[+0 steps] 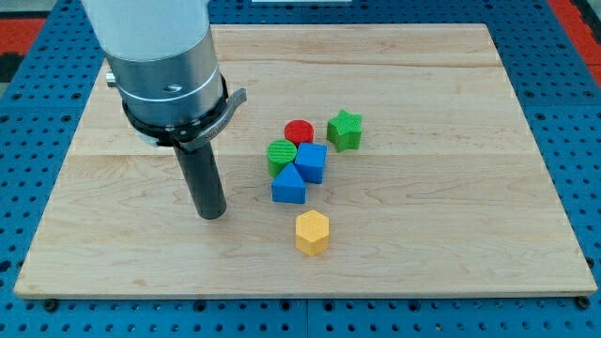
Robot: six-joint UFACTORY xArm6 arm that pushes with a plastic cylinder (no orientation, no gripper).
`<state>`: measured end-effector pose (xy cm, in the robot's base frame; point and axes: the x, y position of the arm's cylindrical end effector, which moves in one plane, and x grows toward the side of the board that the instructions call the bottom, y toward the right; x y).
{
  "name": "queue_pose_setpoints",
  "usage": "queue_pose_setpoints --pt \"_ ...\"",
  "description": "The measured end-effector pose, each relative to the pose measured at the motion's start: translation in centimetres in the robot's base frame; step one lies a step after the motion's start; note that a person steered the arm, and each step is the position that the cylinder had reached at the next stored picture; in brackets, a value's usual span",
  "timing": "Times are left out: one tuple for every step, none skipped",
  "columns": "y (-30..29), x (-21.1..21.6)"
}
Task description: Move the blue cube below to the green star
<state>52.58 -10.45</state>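
The blue cube (312, 161) sits near the board's middle, packed in a cluster. The green star (345, 130) stands just up and to the right of the cube, with a narrow gap between them. My tip (213, 214) rests on the board to the left of the cluster, about a hundred pixels left of the cube and a little lower. It touches no block.
A red cylinder (299, 131) and a green cylinder (281, 154) touch the cube's upper left. A blue triangular block (288, 185) lies against its lower left. A yellow hexagonal block (312, 232) sits alone below the cluster. The wooden board (451, 188) lies on a blue pegboard.
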Motion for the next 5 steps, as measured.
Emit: queue_pose_setpoints --pt "-0.3 0.0" --pt "-3.0 0.5" --pt "-5.6 4.9" --pt "-2.4 6.6" --pt "2.3 6.5"
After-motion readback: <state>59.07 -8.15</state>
